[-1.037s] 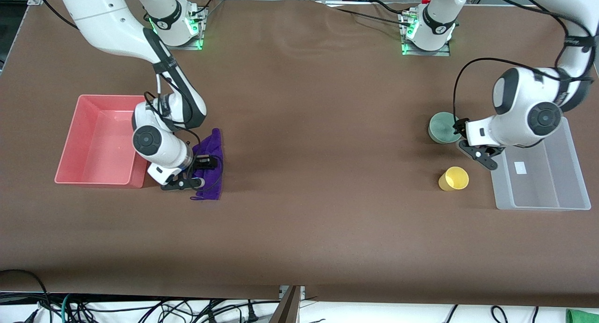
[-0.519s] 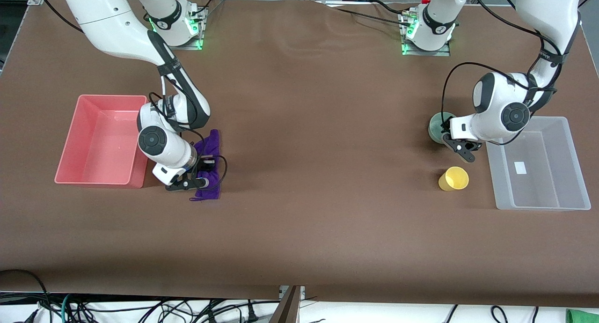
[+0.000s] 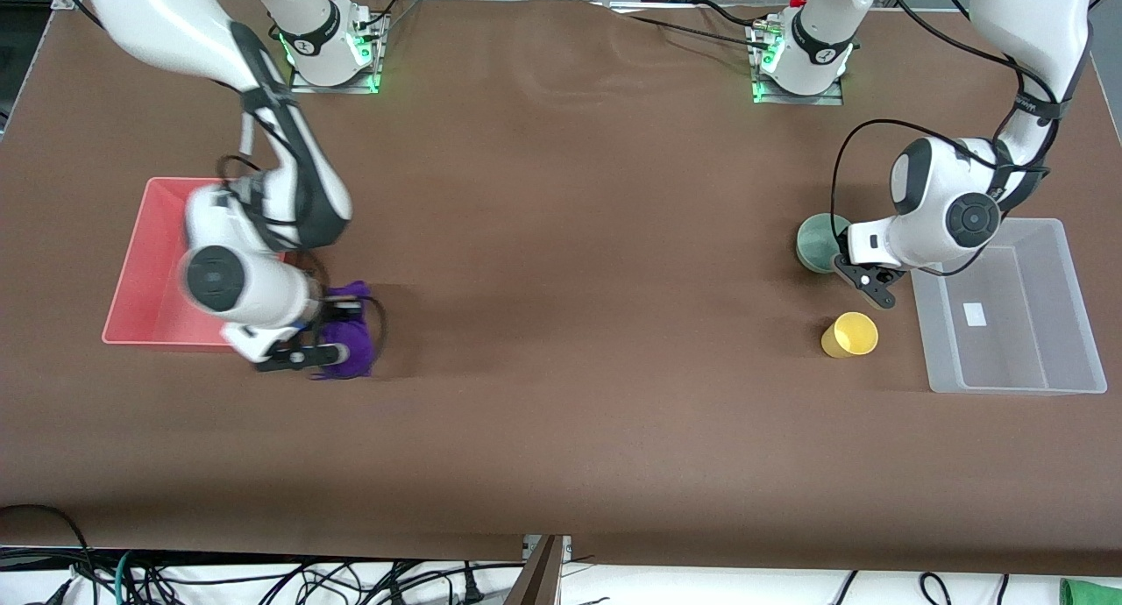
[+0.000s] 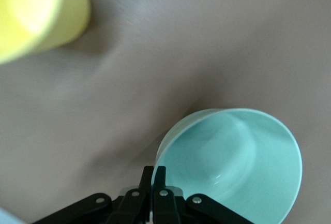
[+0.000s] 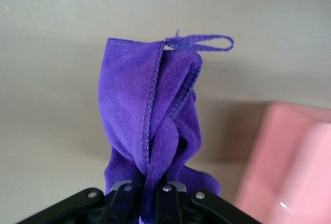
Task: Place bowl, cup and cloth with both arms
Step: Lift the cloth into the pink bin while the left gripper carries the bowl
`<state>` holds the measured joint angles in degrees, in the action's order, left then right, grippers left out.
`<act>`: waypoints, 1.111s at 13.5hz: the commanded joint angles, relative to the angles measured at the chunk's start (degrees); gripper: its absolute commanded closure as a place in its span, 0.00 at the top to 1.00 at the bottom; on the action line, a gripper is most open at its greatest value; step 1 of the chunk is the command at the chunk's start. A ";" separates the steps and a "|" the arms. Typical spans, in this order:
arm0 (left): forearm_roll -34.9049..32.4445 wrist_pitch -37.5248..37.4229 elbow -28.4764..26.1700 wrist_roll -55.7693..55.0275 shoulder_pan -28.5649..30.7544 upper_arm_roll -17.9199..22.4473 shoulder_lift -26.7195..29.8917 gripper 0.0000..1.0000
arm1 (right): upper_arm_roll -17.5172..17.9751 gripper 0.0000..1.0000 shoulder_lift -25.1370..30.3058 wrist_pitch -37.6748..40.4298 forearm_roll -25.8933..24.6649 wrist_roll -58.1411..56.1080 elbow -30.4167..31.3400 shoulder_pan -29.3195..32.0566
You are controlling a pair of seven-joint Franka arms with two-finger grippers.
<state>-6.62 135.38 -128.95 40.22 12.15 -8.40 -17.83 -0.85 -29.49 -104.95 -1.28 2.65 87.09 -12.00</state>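
My right gripper is shut on the purple cloth, which hangs bunched from it just above the table, beside the pink bin. In the right wrist view the cloth droops from the closed jaws, its loop at the tip. My left gripper is shut on the rim of the mint-green bowl, one finger inside and one outside. The left wrist view shows the bowl at the pinched fingertips. The yellow cup stands upright nearer the front camera than the bowl and shows in the left wrist view.
A pink bin sits at the right arm's end of the table, partly covered by the right arm; its corner shows in the right wrist view. A clear plastic bin sits at the left arm's end, beside the cup and bowl.
My right gripper has lifted the cloth off the table and carried it toward the pink bin. My left gripper has come down onto the bowl's rim and nudged the bowl slightly.
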 commanded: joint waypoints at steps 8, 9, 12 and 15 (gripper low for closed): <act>-7.16 -23.84 31.09 14.35 13.58 0.58 -6.30 0.00 | -19.71 0.00 2.77 12.68 2.25 -18.03 1.22 0.40; -7.36 -23.84 33.91 15.32 14.74 0.58 -9.47 0.00 | -20.33 0.00 2.77 10.75 2.25 -18.12 3.59 0.40; -7.36 -17.90 37.98 16.99 18.08 0.58 -17.65 0.00 | -21.39 0.00 2.86 5.04 2.34 -18.47 10.45 0.40; -6.66 -13.65 37.71 17.61 20.19 0.49 -21.10 0.81 | -21.39 1.00 2.94 2.74 2.77 -18.29 11.70 0.32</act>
<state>-12.80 122.52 -93.46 56.40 31.59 -7.20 -38.11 -21.53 -28.14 -101.29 0.19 -14.77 97.92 -10.97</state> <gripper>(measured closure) 0.974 0.824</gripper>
